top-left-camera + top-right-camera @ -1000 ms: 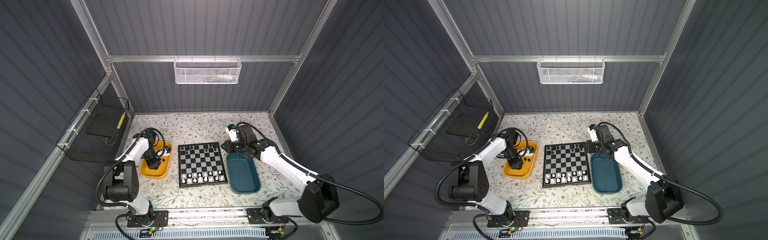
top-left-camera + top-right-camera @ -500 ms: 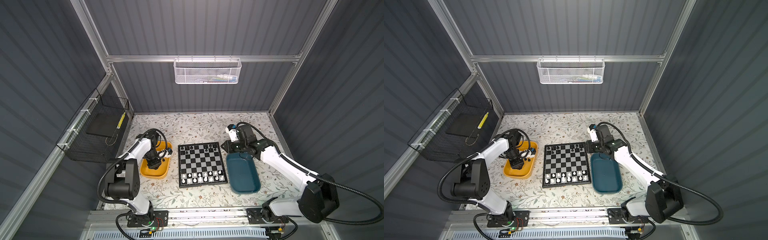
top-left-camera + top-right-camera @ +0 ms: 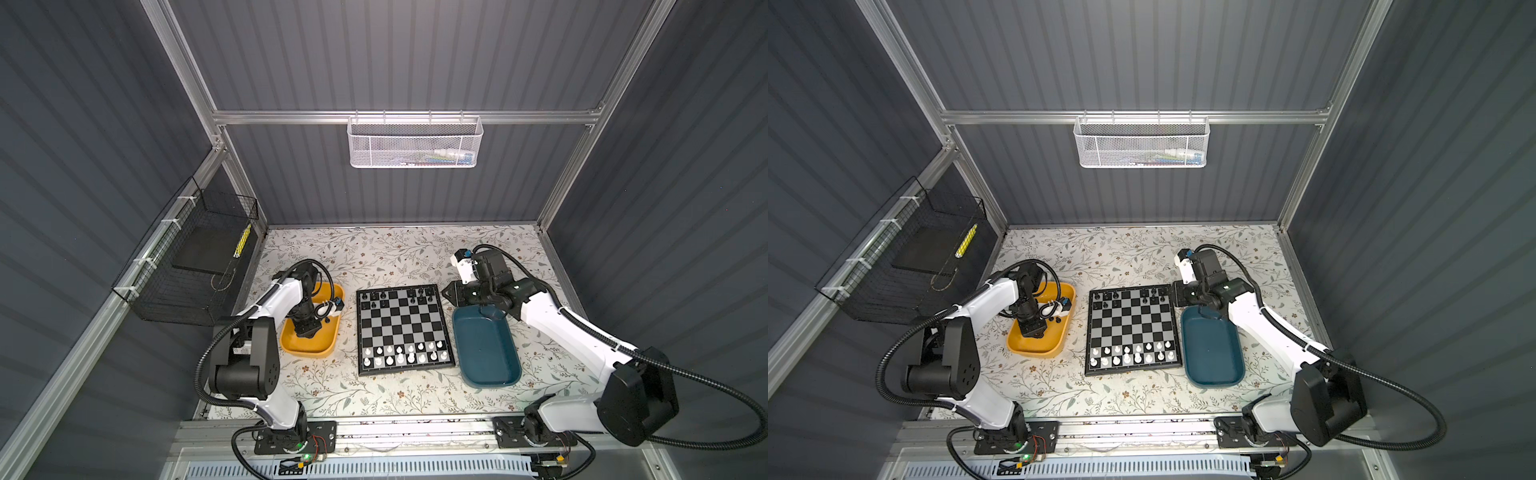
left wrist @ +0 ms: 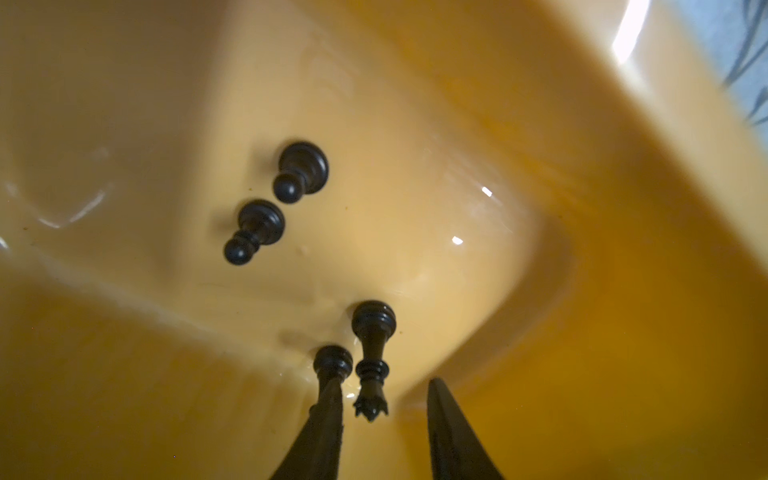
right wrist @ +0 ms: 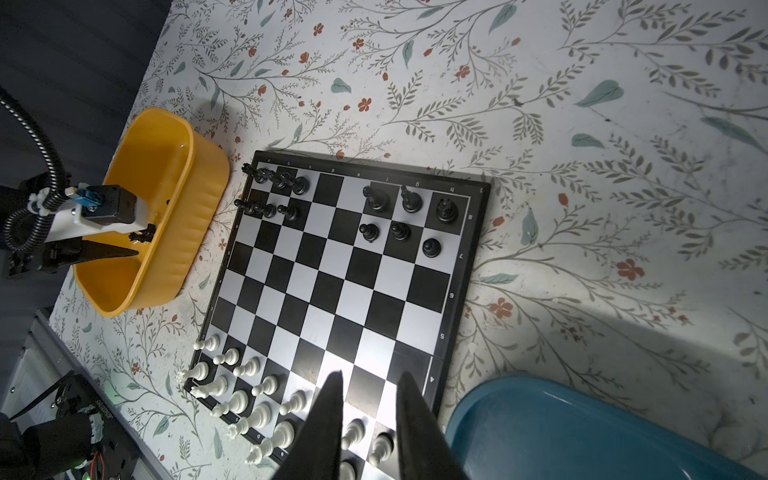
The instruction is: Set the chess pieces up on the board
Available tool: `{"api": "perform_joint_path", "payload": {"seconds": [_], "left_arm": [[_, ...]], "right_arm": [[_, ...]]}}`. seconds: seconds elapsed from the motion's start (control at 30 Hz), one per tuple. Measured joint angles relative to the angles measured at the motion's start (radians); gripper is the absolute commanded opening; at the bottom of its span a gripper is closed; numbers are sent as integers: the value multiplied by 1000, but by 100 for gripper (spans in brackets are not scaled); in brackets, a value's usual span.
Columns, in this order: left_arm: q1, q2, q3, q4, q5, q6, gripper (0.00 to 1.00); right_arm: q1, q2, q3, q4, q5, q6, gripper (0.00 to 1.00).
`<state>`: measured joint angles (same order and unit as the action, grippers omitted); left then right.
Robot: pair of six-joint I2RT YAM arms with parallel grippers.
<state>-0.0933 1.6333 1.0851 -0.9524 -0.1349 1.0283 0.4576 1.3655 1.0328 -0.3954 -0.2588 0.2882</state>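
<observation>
The board (image 3: 401, 328) lies mid-table, with white chess pieces (image 3: 405, 353) on its two near rows and black ones (image 3: 376, 296) at both ends of the far rows. My left gripper (image 4: 382, 382) reaches down into the yellow tray (image 3: 291, 349). Its jaws are open, either side of a lying black queen (image 4: 372, 345) and not pressing on it. One finger covers part of another black piece (image 4: 332, 361). Two black pawns (image 4: 301, 170) lie further along the tray floor. My right gripper (image 5: 370, 376) hangs open above the board's right edge, holding nothing.
A teal tray (image 3: 486, 353) sits right of the board, under the right arm. A black wire basket (image 3: 187, 270) hangs on the left wall. A white mesh basket (image 3: 415, 143) hangs on the back wall. Floral tabletop (image 3: 395, 257) shows behind the board.
My left gripper's jaws have narrowed around the black queen in the yellow tray, and the arm has shifted slightly. The right arm has not moved.
</observation>
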Motion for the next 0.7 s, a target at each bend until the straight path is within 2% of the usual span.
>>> {"api": "perform_joint_path", "payload": {"seconds": [0.2, 0.33, 0.7], "left_arm": [[-5, 0, -4, 7, 0, 0, 36], [-5, 0, -12, 7, 0, 1, 40], [-5, -1, 43, -30, 18, 11, 59]], "right_arm": [[0, 0, -6, 17, -2, 0, 26], [0, 0, -6, 25, -3, 0, 26], [0, 0, -6, 29, -4, 3, 26]]}}
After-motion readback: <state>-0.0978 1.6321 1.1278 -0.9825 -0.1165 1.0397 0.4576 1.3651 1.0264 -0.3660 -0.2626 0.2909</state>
